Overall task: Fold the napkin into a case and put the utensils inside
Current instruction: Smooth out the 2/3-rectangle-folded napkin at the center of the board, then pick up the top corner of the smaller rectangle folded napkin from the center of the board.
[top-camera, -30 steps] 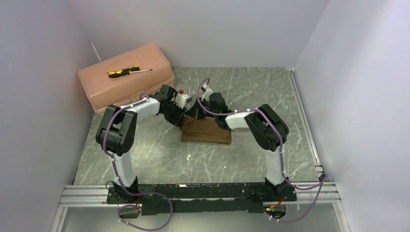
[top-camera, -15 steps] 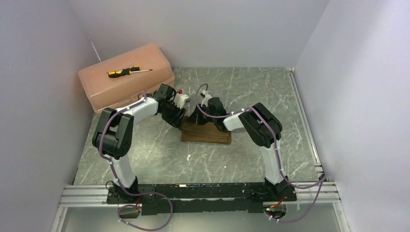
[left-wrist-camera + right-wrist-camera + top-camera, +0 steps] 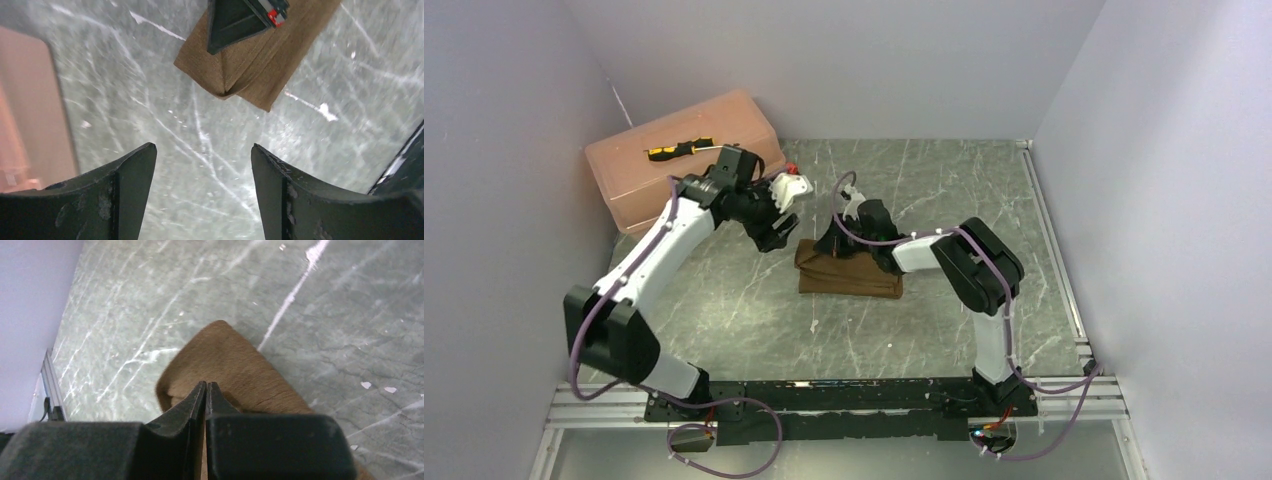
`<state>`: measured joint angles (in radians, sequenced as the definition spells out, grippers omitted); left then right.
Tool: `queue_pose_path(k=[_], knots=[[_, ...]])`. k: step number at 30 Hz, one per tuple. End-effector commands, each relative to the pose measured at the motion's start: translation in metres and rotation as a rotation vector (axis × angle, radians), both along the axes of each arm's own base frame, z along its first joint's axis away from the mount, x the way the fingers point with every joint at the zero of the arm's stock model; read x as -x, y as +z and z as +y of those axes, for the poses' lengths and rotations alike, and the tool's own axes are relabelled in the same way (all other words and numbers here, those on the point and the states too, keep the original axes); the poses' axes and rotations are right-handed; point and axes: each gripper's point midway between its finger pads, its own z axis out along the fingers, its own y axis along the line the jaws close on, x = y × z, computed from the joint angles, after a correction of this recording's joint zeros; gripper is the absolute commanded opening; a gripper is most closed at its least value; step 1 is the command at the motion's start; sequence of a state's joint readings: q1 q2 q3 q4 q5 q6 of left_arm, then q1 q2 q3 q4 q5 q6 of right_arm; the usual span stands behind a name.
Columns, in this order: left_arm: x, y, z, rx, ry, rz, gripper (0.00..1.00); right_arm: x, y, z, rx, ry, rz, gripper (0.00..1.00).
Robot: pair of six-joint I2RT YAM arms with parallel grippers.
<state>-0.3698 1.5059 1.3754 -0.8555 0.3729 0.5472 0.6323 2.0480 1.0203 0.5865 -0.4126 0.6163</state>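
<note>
The napkin [image 3: 849,270] lies folded into a flat brown oblong near the middle of the green marbled surface [image 3: 944,190], its long side running from 9 to 3 o'clock in the overhead view. At its far-left corner, roughly 11 o'clock on the cloth, the right pincer [image 3: 832,243] comes down onto it, and the right wrist view shows those fingers pressed tight together with a raised loop of the brown cloth bulging out just ahead of the tips, so it is pinching the napkin's edge. Over to 10 o'clock of the cloth, the left pincer [image 3: 771,232] hangs above bare surface, apart from the fabric, its jaws spread wide with nothing between them; its own camera looks down between both dark fingers [image 3: 127,170] at marble, with the napkin's corner up at 12 o'clock and the other arm's tip on it. Farther out at 10 o'clock, the pink box [image 3: 624,175] sits against the left wall, carrying the yellow-and-black screwdriver [image 3: 676,151] on its lid.
</note>
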Motion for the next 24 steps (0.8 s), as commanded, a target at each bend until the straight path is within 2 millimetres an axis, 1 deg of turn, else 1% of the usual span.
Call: queue_pose_path(k=[1, 2, 3, 4, 5, 6, 8, 10, 14, 18, 20, 21, 24], knots=[[0.029, 0.015, 0.002, -0.04, -0.342, -0.17, 0.76, -0.004, 0.071, 0.002, -0.032, 0.026, -0.182, 0.11], [0.035, 0.014, -0.001, -0.029, -0.402, -0.204, 0.76, -0.002, 0.079, -0.001, -0.022, 0.029, -0.202, 0.14], [0.047, 0.008, -0.005, -0.009, -0.48, -0.228, 0.76, 0.001, 0.088, -0.006, -0.003, 0.038, -0.23, 0.17], [0.052, 0.001, -0.008, -0.002, -0.537, -0.261, 0.77, 0.002, 0.094, -0.009, 0.015, 0.044, -0.261, 0.2], [0.054, -0.003, -0.014, -0.001, -0.58, -0.312, 0.78, 0.005, 0.094, -0.014, 0.044, 0.051, -0.265, 0.23], [0.057, -0.011, -0.018, -0.006, -0.623, -0.343, 0.78, 0.008, 0.096, -0.019, 0.069, 0.057, -0.28, 0.25], [0.062, -0.03, -0.028, -0.033, -0.719, -0.403, 0.78, 0.013, 0.096, -0.029, 0.107, 0.072, -0.299, 0.27], [0.061, -0.046, -0.037, -0.052, -0.776, -0.448, 0.76, 0.019, 0.093, -0.037, 0.147, 0.087, -0.32, 0.29], [0.056, -0.071, -0.051, -0.075, -0.867, -0.557, 0.7, 0.029, 0.078, -0.048, 0.176, 0.12, -0.334, 0.32], [0.049, -0.095, -0.053, -0.128, -0.956, -0.647, 0.68, 0.03, 0.062, -0.043, 0.179, 0.178, -0.345, 0.34], [0.046, -0.102, -0.054, -0.14, -0.972, -0.668, 0.67, 0.027, 0.054, -0.039, 0.184, 0.187, -0.321, 0.3], [0.047, -0.107, -0.055, -0.14, -0.984, -0.667, 0.67, 0.026, 0.047, -0.037, 0.184, 0.188, -0.302, 0.27], [0.047, -0.118, -0.056, -0.149, -1.023, -0.679, 0.66, 0.024, 0.035, -0.036, 0.187, 0.176, -0.276, 0.19]])
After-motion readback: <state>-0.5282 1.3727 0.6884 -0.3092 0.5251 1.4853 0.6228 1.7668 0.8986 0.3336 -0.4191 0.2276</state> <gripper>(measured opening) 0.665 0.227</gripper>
